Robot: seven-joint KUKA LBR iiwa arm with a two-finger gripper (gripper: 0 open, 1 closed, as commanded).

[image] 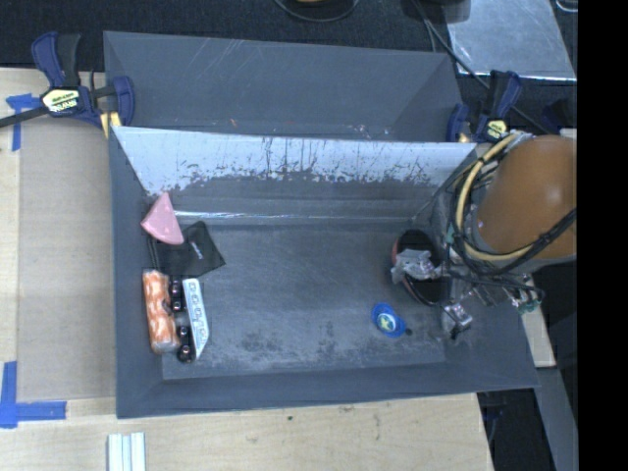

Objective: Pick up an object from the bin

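Claw (pixel 439 294): down low at the right end of the bin (pixel 294 366), under the arm's orange cover (pixel 525 199) and its cable loops. Open or closed? I cannot tell from this angle, but a dark round thing with a reddish edge shows at its fingers.
Next nearest thing: a small blue round piece (pixel 388 320), just beside the claw on its left, flat on the bin floor near the front wall, all on its own.
Handling, my read: it looks light, hard and smooth, so probably slippery, and likely to skate on the metal floor if nudged from 1 side.
Where to take it: across the rim, 2 opposite edges, squarely centred. It sits low, so the claw would have to get right down to the floor.
Risk: an off-centre pinch could squirt it toward the front wall.
Further out: 5 things crowd the far left end, well apart from the claw.
Pink wedge (pixel 162 221): at the top of that group, looks soft.
Black flat piece (pixel 193 251): just below the wedge, thin, awkward to pinch.
Orange lump (pixel 157 312): lowest left, knobbly.
White strip (pixel 194 318): beside the orange lump, with dark shiny balls between them.
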